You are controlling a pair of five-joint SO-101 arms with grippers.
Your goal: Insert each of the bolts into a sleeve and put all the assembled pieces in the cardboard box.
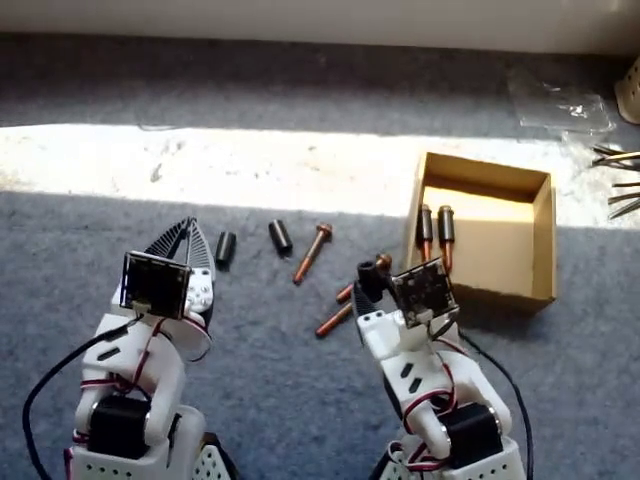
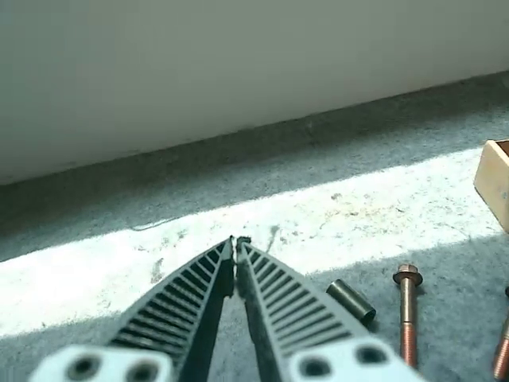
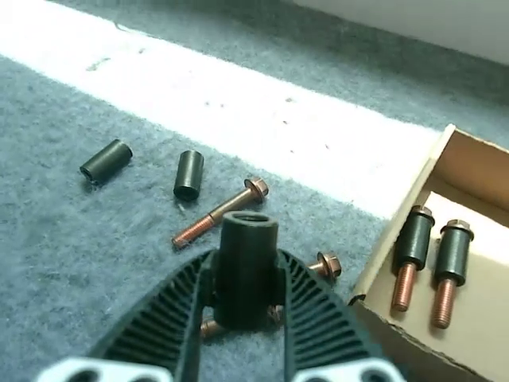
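Within right pincer [image 3: 246, 269], black sleeve [image 3: 248, 237]

The worktop [image 1: 290, 400] is covered in grey, carpet-like fabric, and a bright band of sunlight runs across its far part. In the shade lie two black sleeves on their sides, near each other but apart: a first sleeve [image 1: 226, 248] and a second sleeve [image 1: 280, 236]. Just beside the second lies a copper-coloured bolt [image 1: 312, 252], its head toward the light. A second bolt [image 1: 334, 321] and a third bolt [image 1: 345, 293], partly hidden, lie close together further right. The cardboard box [image 1: 545, 240] sits on the right, across the edge of the sunlight. A clear plastic bag [image 1: 560, 100] lies far back on the right.
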